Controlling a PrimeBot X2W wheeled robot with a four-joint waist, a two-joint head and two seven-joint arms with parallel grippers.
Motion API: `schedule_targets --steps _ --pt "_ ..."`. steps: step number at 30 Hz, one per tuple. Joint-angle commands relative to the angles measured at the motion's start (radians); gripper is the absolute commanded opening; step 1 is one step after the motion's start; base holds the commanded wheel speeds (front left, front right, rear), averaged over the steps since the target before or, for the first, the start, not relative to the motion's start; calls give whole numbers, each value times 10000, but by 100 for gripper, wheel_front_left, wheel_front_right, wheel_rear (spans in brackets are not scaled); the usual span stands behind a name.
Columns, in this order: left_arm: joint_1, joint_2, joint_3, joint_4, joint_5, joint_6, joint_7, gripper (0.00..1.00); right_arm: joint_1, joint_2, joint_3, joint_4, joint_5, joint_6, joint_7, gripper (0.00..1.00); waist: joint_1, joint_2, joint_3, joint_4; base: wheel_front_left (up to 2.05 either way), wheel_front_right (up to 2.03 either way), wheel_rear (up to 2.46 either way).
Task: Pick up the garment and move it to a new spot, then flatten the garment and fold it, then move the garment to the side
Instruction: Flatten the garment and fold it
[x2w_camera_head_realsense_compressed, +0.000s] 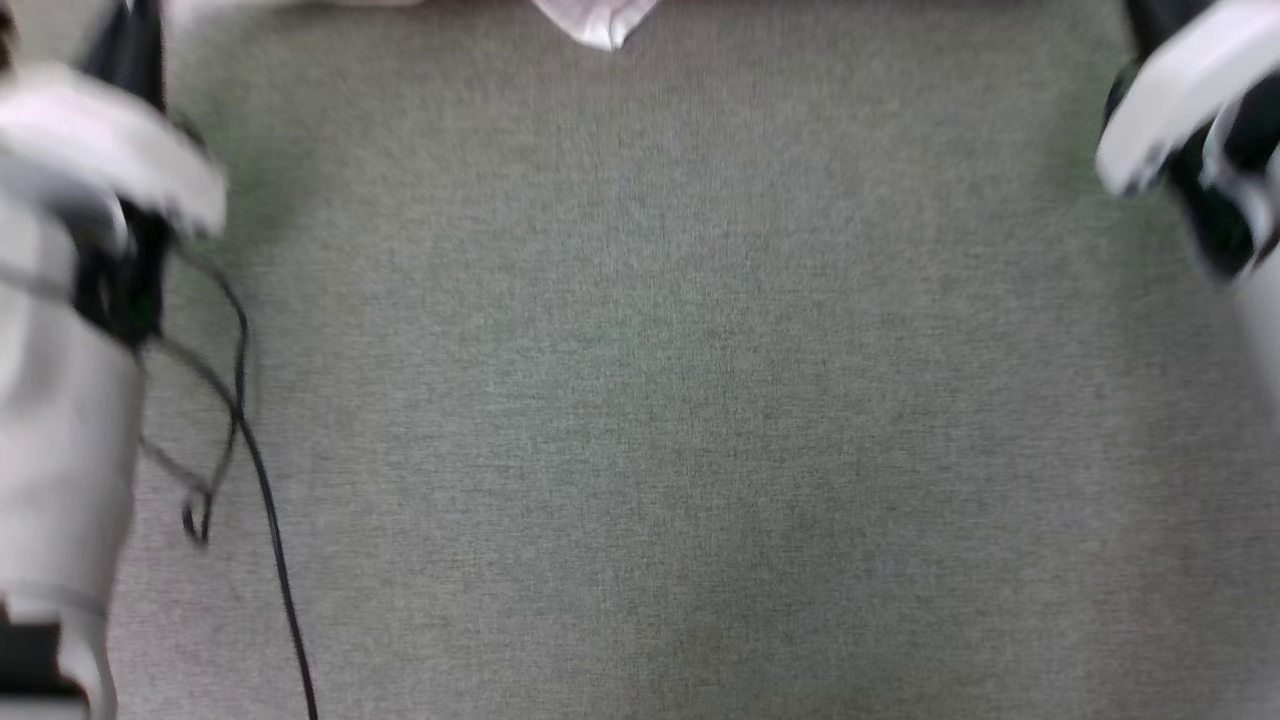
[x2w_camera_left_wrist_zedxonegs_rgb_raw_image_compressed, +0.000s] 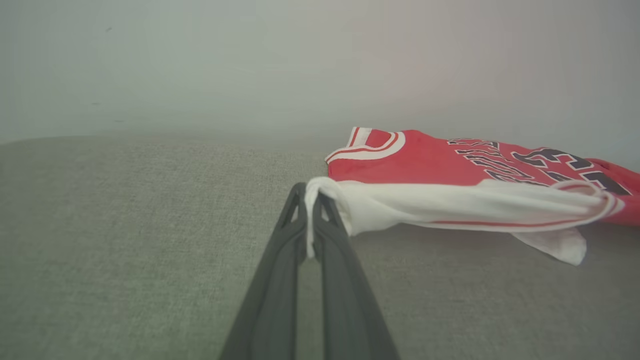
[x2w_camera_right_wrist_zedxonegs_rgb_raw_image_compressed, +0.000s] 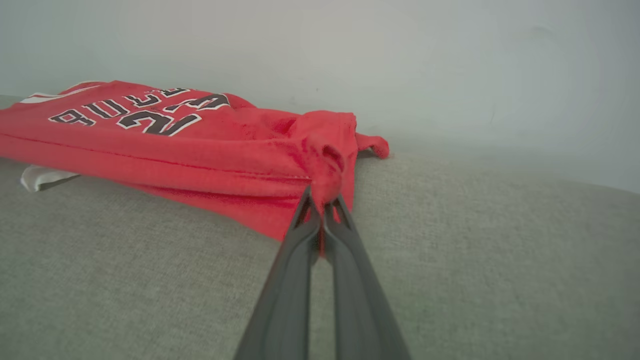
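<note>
Grey woven-fabric table (x2w_camera_head_realsense_compressed: 700, 400) takes up most of the head view. A pale plain wall (x2w_camera_left_wrist_zedxonegs_rgb_raw_image_compressed: 225, 60) stands behind the table in both wrist views. The jersey (x2w_camera_left_wrist_zedxonegs_rgb_raw_image_compressed: 430, 160) lies on the table at the far edge by the wall: red body, white sleeve (x2w_camera_left_wrist_zedxonegs_rgb_raw_image_compressed: 450, 207), striped red-white collar trim (x2w_camera_left_wrist_zedxonegs_rgb_raw_image_compressed: 367, 145), and black white-outlined lettering (x2w_camera_right_wrist_zedxonegs_rgb_raw_image_compressed: 145, 117) that reads right way up in the right wrist view. In the left wrist view the jersey spreads from the fingertips toward 3 o'clock. In the right wrist view it spreads toward 10 o'clock. In the head view a white corner (x2w_camera_head_realsense_compressed: 600, 22) pokes in at 12 o'clock on the top edge. The left arm (x2w_camera_head_realsense_compressed: 60, 400) is a pale blur at 9 o'clock in the head view, and the right arm (x2w_camera_head_realsense_compressed: 1180, 90) is a pale blur at 2 o'clock. The left hand (x2w_camera_left_wrist_zedxonegs_rgb_raw_image_compressed: 311, 195) has its fingers pressed together, pinching the white sleeve end. The sleeve is pulled out in a taut band with shadow under it. The right hand (x2w_camera_right_wrist_zedxonegs_rgb_raw_image_compressed: 323, 200) has its fingers pressed together, pinching a bunched red edge of the jersey, with cloth hanging just beside the tips. A thin black cable (x2w_camera_head_realsense_compressed: 270, 520) loops over the table at 8 o'clock in the head view, beside the left arm.
</note>
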Motion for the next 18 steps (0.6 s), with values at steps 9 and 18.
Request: schedule_targets --steps 9,18 --pt "3838 82 605 -1111 -749 41 -673 0 3110 -636 377 -763 993 -26 -173 0 0 0 -1930 19 0 0 0" --pt "7426 -222 904 -2711 -1196 576 -616 0 6258 -819 241 -1694 1312 -26 141 0 0 0 -3514 162 0 0 0"
